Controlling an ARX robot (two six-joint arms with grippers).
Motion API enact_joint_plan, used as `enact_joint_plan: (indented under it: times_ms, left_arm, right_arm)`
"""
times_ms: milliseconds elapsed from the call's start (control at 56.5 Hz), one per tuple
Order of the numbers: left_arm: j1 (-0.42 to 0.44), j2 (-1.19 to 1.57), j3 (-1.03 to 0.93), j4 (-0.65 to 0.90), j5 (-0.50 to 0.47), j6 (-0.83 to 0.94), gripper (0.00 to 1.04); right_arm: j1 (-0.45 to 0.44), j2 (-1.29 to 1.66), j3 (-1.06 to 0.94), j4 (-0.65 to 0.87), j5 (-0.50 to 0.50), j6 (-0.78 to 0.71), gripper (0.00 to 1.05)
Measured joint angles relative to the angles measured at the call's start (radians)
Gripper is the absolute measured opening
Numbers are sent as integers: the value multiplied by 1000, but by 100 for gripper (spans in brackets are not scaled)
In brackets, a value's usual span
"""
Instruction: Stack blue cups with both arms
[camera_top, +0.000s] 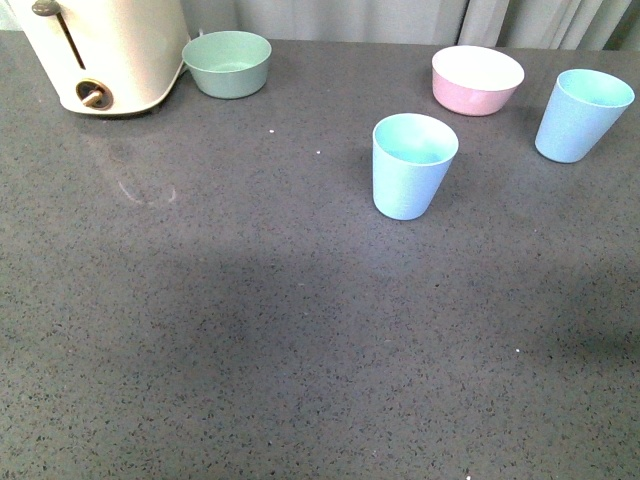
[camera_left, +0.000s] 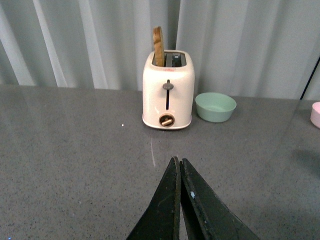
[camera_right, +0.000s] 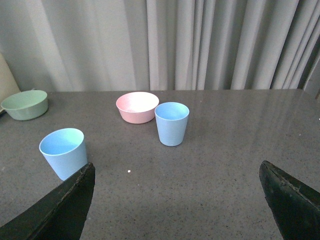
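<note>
Two light blue cups stand upright and apart on the grey counter. One cup (camera_top: 412, 165) is mid-table, the other cup (camera_top: 582, 114) is at the far right. In the right wrist view the first cup (camera_right: 63, 152) is near one finger, the second (camera_right: 172, 123) stands ahead by the pink bowl. My right gripper (camera_right: 177, 172) is open and empty, short of both cups. My left gripper (camera_left: 179, 161) is shut on nothing, over bare counter facing the toaster. Neither arm shows in the front view.
A cream toaster (camera_top: 100, 50) with a slice in its slot (camera_left: 158, 40) stands at the far left. A green bowl (camera_top: 228, 63) sits beside it. A pink bowl (camera_top: 477, 79) sits between the cups at the back. Curtains hang behind the counter.
</note>
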Motion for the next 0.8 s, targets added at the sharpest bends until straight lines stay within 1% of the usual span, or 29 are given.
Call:
enact_joint_plan:
  times_ms: [195, 248, 372, 407, 425, 460, 478, 496, 566, 602, 637, 708, 796]
  left_arm:
    - [0, -10, 0, -5, 0, 0, 2]
    - [0, -10, 0, -5, 0, 0, 11]
    - [0, -10, 0, -5, 0, 0, 29]
    - [0, -10, 0, -5, 0, 0, 36]
    - [0, -10, 0, -5, 0, 0, 38]
    - [0, -10, 0, -5, 0, 0, 45]
    - [0, -10, 0, -5, 0, 0, 48]
    - [0, -11, 0, -5, 0, 0, 52]
    - [0, -11, 0, -5, 0, 0, 63]
    - [0, -11, 0, -5, 0, 0, 68]
    - [0, -11, 0, -5, 0, 0, 73]
    - [0, -11, 0, -5, 0, 0, 84]
    - [0, -11, 0, -5, 0, 0, 97]
  right_arm:
    - [0, 0, 0, 0, 0, 0, 96]
    - [0, 0, 0, 0, 0, 0, 96]
    - [0, 0, 0, 0, 1, 0, 96]
    - [8, 21, 13, -43, 48, 32, 96]
    - [12, 47, 33, -97, 85, 60, 96]
    - [1, 110, 66, -164, 114, 97, 96]
    - [-30, 185, 90, -182, 111, 125, 96]
    - [-42, 210, 97, -180, 104, 128, 96]
    - [-119, 360, 139, -113, 28, 134, 96]
    - [-164, 461, 175, -40, -15, 106, 96]
    - [-190, 542, 208, 21, -45, 67, 96]
    - [-220, 710, 282, 127, -81, -18, 96]
    - [-223, 909, 382, 204, -111, -125, 96]
